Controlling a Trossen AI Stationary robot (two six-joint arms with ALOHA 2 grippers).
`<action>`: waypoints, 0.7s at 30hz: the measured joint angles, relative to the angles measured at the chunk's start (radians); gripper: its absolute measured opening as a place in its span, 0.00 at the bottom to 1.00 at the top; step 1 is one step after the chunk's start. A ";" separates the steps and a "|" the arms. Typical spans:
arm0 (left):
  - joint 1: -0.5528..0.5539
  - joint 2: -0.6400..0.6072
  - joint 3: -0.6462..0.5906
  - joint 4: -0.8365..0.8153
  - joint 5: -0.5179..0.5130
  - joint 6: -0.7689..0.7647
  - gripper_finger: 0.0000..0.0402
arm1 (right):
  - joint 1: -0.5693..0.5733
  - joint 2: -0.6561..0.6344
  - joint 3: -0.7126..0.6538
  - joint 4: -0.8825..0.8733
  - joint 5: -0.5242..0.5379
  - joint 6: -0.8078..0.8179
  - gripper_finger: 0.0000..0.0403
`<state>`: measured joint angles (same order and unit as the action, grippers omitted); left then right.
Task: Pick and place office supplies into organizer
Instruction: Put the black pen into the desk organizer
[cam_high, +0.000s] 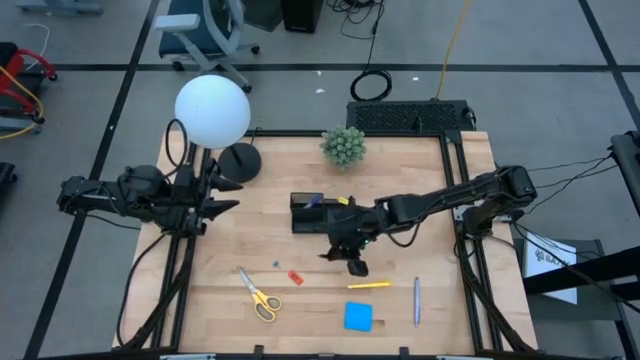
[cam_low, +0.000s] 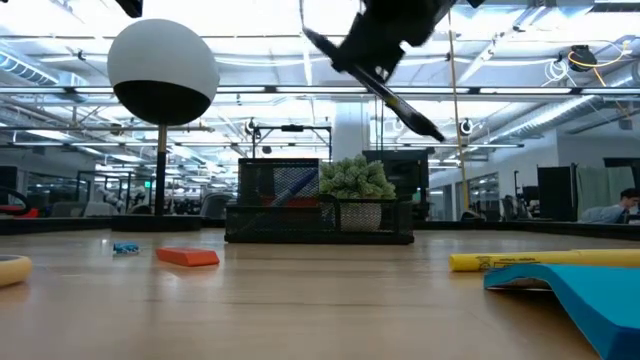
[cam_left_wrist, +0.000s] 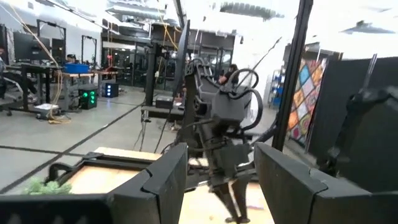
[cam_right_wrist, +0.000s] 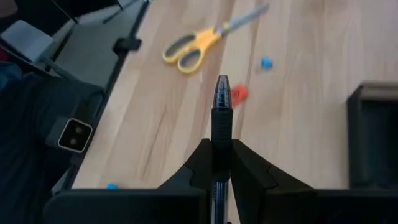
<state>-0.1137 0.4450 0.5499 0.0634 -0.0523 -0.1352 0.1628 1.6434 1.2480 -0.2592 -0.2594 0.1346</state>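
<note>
Above the counter (cam_high: 300, 310) just in front of the organizer (cam_high: 312, 212): right gripper (cam_right_wrist: 222, 163) fingers clamped on a black pen (cam_right_wrist: 221, 102), mid-carry, next swing back over a compartment and release; left gripper (cam_high: 225, 195) idle at counter's side, fingers parted.

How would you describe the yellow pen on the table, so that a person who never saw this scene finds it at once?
Start at the black organizer in the middle of the wooden table and move toward the front edge. The yellow pen lies flat just behind the blue sticky-note pad. The grey pen to its right is the only other slim one on the table there.
</note>
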 joint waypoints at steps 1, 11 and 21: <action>0.000 0.000 0.000 0.003 0.001 -0.030 0.48 | -0.003 -0.002 0.000 0.017 0.000 -0.017 0.06; 0.000 0.000 0.000 0.001 -0.027 -0.325 0.48 | -0.040 -0.005 0.000 0.139 0.005 -0.212 0.06; 0.000 0.043 0.000 -0.050 -0.061 -0.330 0.48 | -0.059 -0.005 0.000 0.257 0.135 -0.310 0.06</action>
<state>-0.1135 0.4879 0.5499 0.0136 -0.1130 -0.4654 0.1036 1.6386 1.2480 -0.0022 -0.1242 -0.1757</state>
